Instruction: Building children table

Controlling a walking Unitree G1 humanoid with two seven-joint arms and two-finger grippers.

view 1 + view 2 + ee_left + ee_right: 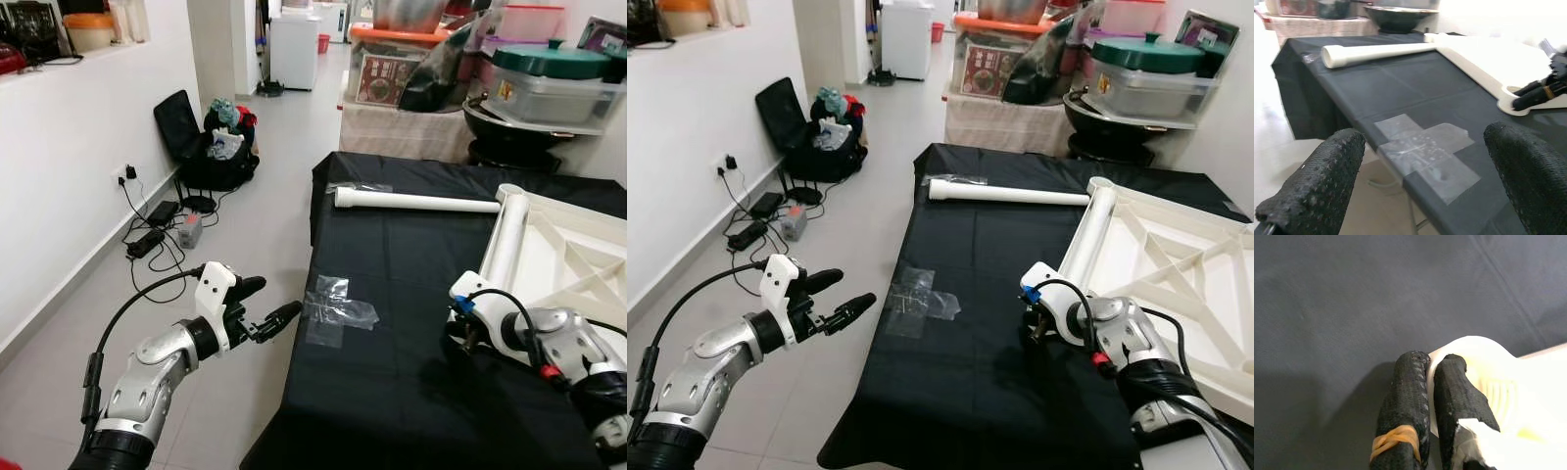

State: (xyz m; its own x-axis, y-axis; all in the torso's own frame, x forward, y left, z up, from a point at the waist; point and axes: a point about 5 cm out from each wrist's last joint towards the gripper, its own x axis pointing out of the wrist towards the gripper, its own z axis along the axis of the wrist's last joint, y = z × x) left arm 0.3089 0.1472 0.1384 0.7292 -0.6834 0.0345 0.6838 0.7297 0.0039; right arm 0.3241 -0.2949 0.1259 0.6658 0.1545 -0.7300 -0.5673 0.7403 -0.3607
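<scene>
Right pincer [1429,363] clamped on the corner socket rim of the white frame [1176,264] lying flipped on the black table [970,372]. Left pincer [841,298] spread wide off the table edge (holding nothing). Loose leg [1007,193] lying farther back.

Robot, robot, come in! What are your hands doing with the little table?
Right gripper pinching the white tabletop's corner socket rim. Left gripper open, beside the black cloth's edge. Loose leg lying apart.
</scene>
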